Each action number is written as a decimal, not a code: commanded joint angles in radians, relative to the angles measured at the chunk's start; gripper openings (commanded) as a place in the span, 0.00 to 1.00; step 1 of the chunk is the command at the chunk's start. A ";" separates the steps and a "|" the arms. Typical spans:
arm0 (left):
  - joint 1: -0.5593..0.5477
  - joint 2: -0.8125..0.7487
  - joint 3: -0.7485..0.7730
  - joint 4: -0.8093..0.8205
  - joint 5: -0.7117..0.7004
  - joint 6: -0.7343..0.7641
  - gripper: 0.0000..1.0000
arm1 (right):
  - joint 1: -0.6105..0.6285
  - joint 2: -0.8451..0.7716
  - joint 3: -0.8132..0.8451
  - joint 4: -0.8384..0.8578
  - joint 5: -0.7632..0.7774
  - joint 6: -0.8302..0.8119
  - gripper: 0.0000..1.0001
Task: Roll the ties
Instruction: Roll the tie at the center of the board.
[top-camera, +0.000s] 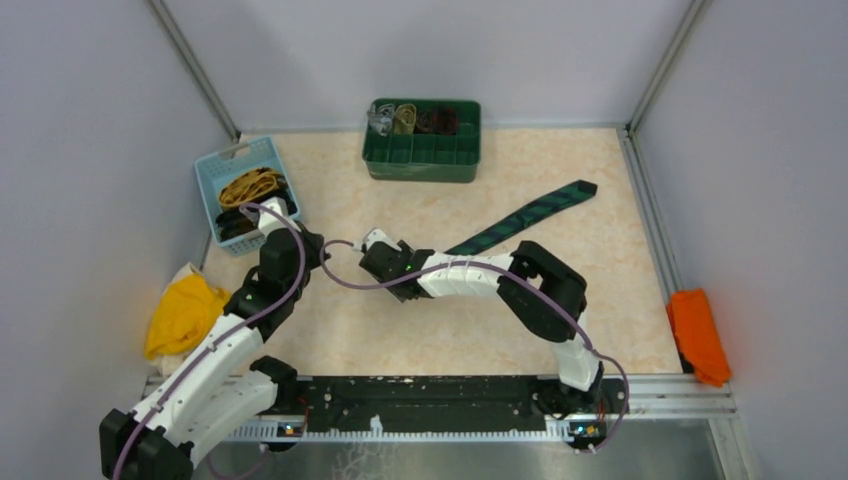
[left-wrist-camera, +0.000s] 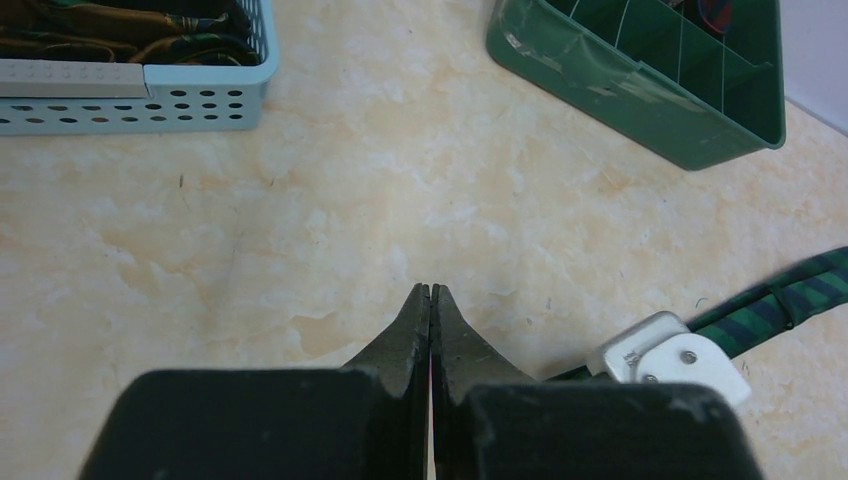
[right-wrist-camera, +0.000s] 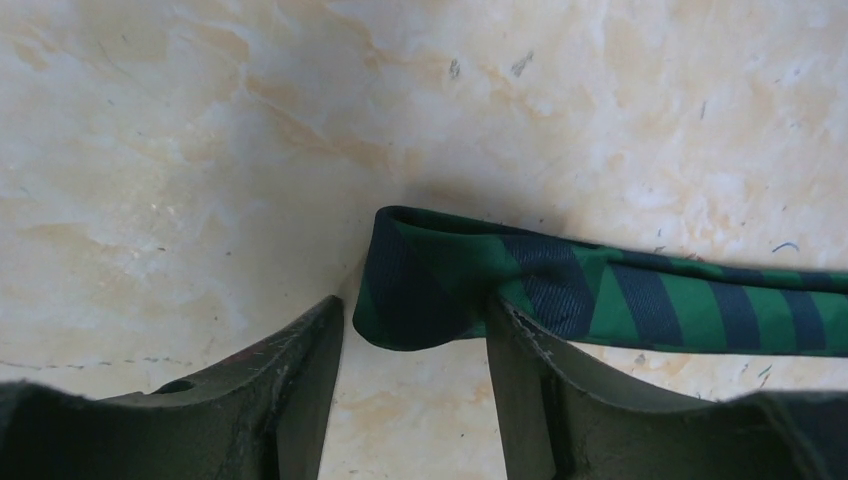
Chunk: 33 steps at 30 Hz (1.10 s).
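**A:** Right gripper (right-wrist-camera: 415, 308) fingers filled the bottom of the wrist view. We noted the jaws standing apart, astride the folded tip of the green striped tie (right-wrist-camera: 640, 295) and not pinching it.

**B:** Left side?

**A:** Left gripper (left-wrist-camera: 431, 292) was clenched tip to tip on nothing, hovering over bare table (left-wrist-camera: 300, 200), with the tie passing just to its right.

**B:** How much of that tie did we count as rolled?

**A:** One fold-over at the narrow end, no more. The remaining length lay flat, running diagonally toward the far right of the table, with the wide end well apart from both arms.

**B:** And the others?

**A:** Green tray (top-camera: 420, 165) at the far edge held what we took for four rolls (top-camera: 413, 118) in its back row. Its front compartments looked vacant. Blue basket (top-camera: 208, 172) at far left held a loose tangle of ties (top-camera: 250, 187), mustard and dark.

**B:** Judgement?

**A:** We put the task at partway: some rolls stowed, this tie barely begun, the basket stock unrolled.
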 joint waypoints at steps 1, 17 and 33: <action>-0.002 0.002 -0.007 0.015 -0.009 0.020 0.00 | 0.004 0.051 0.037 -0.015 0.019 0.006 0.55; -0.001 0.037 0.001 0.044 0.001 0.024 0.00 | -0.082 0.028 0.016 0.046 -0.111 0.082 0.22; -0.001 0.104 0.037 0.118 0.062 0.063 0.00 | -0.168 -0.123 -0.074 0.270 -0.716 0.322 0.17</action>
